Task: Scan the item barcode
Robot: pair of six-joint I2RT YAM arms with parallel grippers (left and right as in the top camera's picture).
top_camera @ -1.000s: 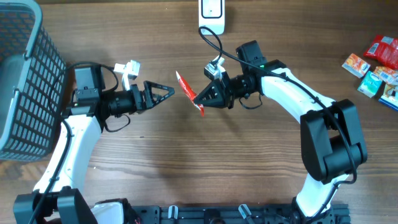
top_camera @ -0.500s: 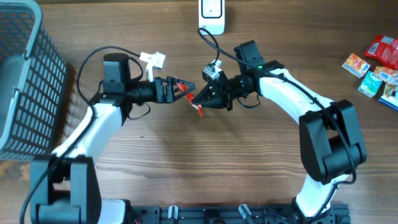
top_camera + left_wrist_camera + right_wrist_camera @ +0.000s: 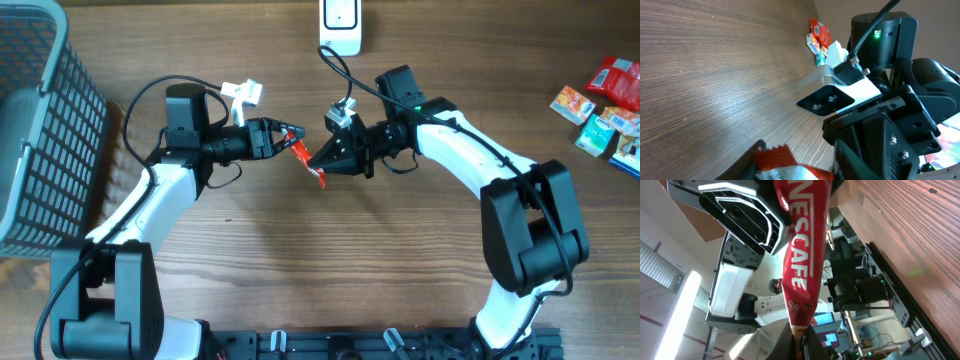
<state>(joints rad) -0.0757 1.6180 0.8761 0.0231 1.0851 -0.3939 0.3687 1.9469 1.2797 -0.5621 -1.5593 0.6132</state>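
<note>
Red sachet (image 3: pixel 300 152): held in the air by its lower end only, off the tabletop, slanting from upper left to lower right in the overhead view. It hangs on the robot's side of the scanner and a little to its left, near it but apart. White NESCAFE lettering runs along its length in the right wrist view (image 3: pixel 800 255).
Left gripper (image 3: pixel 283 140): closing around the sachet's upper end, which is the end nearer the scanner. In the left wrist view the red edge of the sachet (image 3: pixel 777 159) sits between the dark fingers at the bottom of the frame.
Right gripper (image 3: pixel 315 160): pinched tight on the sachet's lower end, which is the end farther from the scanner. In its own view the fingertips (image 3: pixel 799 339) meet on the bottom seam.
White scanner (image 3: pixel 340 22): stands at the far edge of the table, centre top in the overhead view.
Wooden table (image 3: pixel 300 260): brown grain, bare under the two arms.
Grey basket (image 3: pixel 40 130): far left of the scanner, well apart from it.
Small packets (image 3: pixel 605 105): a loose cluster of red, orange and blue, far right of the scanner.
</note>
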